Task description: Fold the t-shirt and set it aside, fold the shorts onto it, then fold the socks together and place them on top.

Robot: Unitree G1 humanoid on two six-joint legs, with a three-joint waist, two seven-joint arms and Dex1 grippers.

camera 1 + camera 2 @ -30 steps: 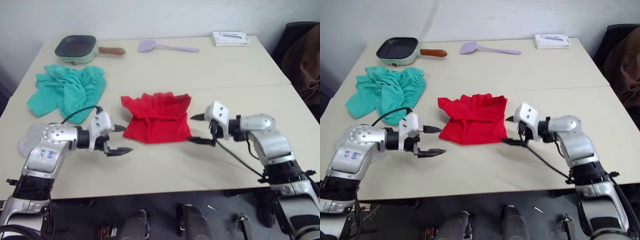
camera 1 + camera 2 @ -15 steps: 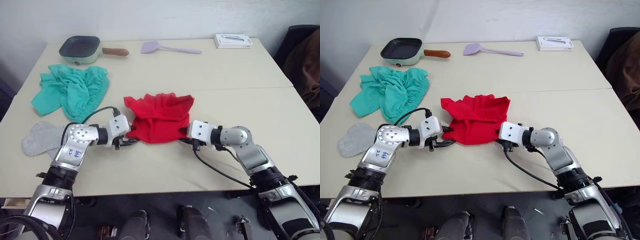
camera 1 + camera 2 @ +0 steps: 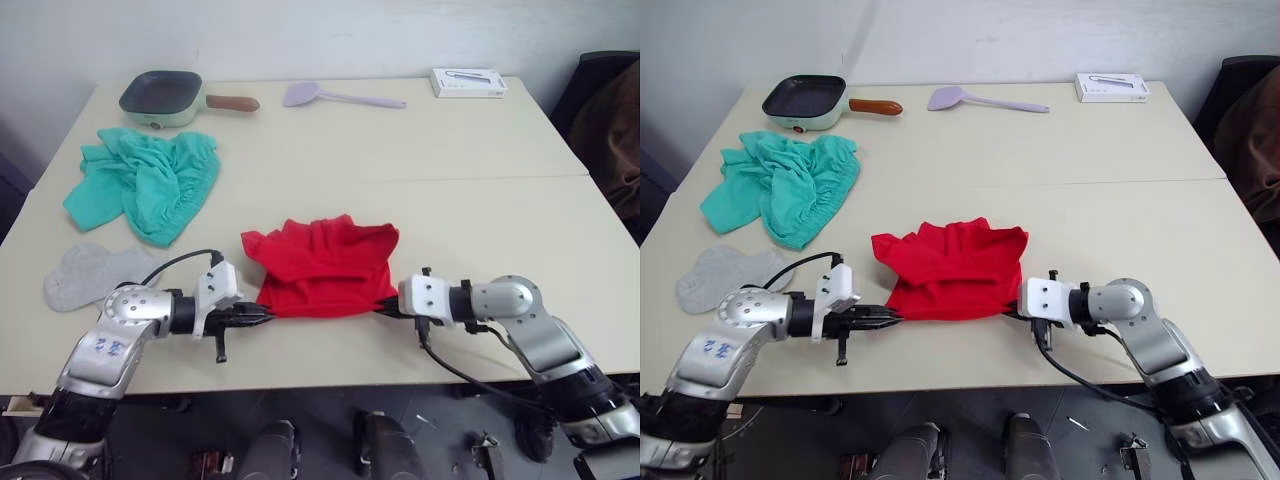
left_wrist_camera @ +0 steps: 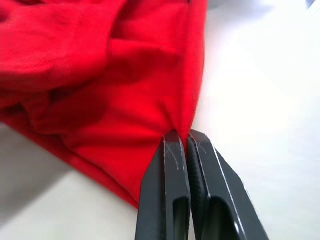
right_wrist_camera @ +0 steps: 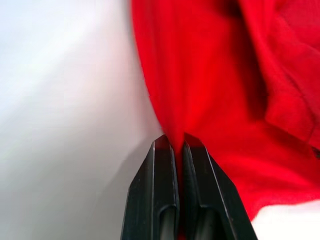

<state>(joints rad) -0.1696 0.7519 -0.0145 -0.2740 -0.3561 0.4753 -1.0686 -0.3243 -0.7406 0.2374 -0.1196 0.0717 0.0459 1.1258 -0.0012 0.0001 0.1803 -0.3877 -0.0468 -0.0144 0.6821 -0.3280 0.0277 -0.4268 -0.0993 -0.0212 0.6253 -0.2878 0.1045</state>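
The red t-shirt (image 3: pixel 322 266) lies bunched and folded near the table's front edge, between my two arms. My left gripper (image 3: pixel 258 312) is shut on its near left corner, the cloth pinched between the black fingers (image 4: pixel 175 165). My right gripper (image 3: pixel 385 306) is shut on the near right corner, with red fabric caught between its fingers (image 5: pixel 165 155). The teal shorts (image 3: pixel 145 180) sit crumpled at the left of the table. A light-grey sock (image 3: pixel 80 274) lies flat at the left front, just beyond my left arm.
At the back of the table (image 3: pixel 470 190) stand a mint-green pan (image 3: pixel 165 97) with a brown handle, a lilac spatula (image 3: pixel 335 96) and a white box (image 3: pixel 468 81). A dark chair with brown cloth (image 3: pixel 610 120) stands past the right edge.
Both grippers went from open beside the t-shirt to shut on its near corners. The shirt has been drawn toward the table's front edge.
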